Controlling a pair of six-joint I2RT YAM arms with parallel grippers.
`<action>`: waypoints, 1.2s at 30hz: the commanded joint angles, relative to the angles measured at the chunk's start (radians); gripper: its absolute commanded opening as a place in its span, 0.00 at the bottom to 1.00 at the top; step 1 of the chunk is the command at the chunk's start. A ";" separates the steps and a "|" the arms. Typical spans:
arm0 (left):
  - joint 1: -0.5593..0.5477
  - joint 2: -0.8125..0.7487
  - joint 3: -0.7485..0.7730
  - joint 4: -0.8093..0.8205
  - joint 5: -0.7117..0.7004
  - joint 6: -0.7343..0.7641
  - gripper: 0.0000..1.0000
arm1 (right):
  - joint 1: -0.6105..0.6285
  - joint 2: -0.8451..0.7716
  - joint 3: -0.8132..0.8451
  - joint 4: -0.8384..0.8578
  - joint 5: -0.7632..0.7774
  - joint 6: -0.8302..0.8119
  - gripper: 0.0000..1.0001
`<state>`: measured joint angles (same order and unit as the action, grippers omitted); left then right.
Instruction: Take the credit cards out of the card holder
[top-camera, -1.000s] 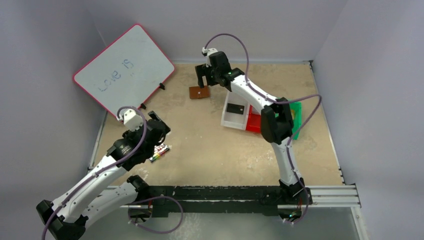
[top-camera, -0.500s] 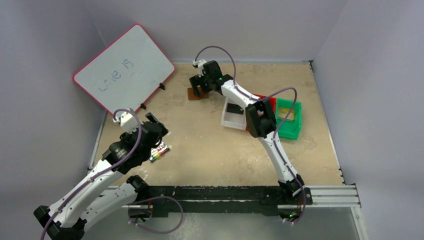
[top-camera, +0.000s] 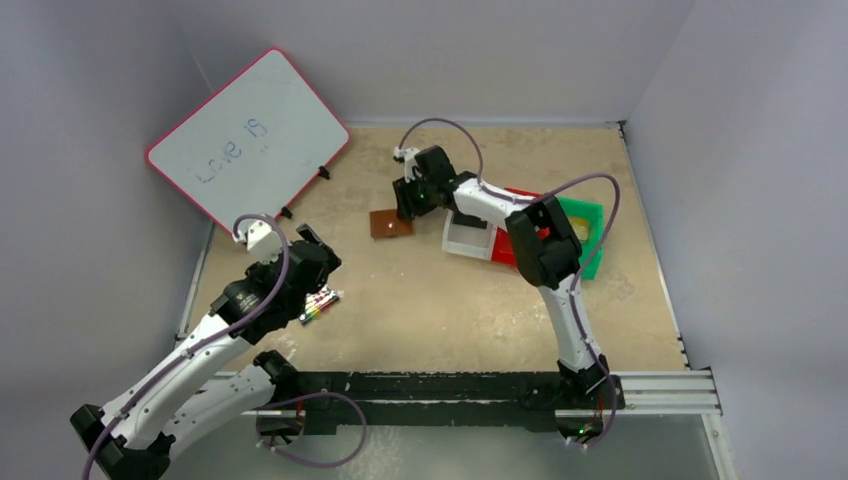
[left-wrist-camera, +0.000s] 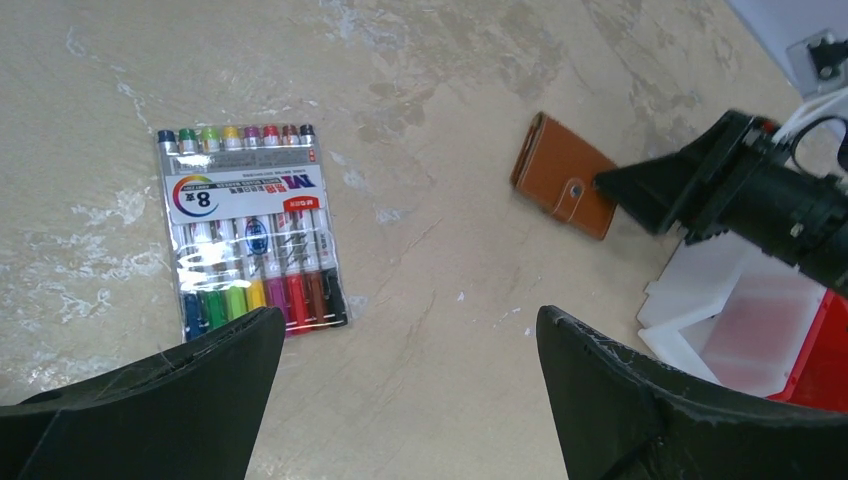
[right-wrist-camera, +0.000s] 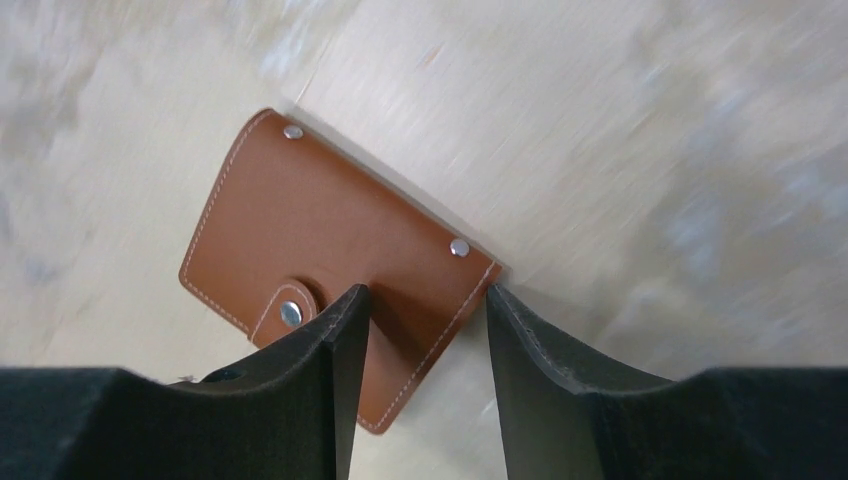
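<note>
Your right gripper (right-wrist-camera: 428, 300) sits low over the right-hand short end of the small brown leather card holder (right-wrist-camera: 330, 260). The holder lies closed and flat on the tan table (top-camera: 450, 310), near the white plastic bin (top-camera: 468, 238). The jaws are narrowed, but I cannot tell whether they pinch the leather. You are moving the holder toward the front of the table. Next, secure the holder and unsnap it. Your left gripper (left-wrist-camera: 410, 320) hangs wide open, holding nothing.

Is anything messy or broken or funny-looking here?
Nothing is spilled or broken. Only the whiteboard looks askew: it stands tilted in the far left corner. The card holder lies snapped shut.
</note>
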<state>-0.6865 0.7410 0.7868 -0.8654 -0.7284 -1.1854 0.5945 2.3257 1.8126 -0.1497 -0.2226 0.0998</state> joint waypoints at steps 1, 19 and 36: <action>0.002 0.017 -0.015 0.058 0.005 0.008 0.97 | 0.101 -0.162 -0.248 0.069 -0.076 0.074 0.49; 0.003 -0.052 -0.021 -0.044 -0.108 -0.224 0.97 | 0.309 -0.494 -0.509 0.123 -0.031 0.094 0.67; 0.003 -0.252 0.184 -0.258 -0.355 -0.238 0.95 | 0.384 -0.323 -0.443 0.155 -0.067 0.016 0.89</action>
<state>-0.6865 0.4969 0.9249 -1.0927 -0.9855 -1.4448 0.9672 2.0144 1.3460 0.0025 -0.3233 0.1665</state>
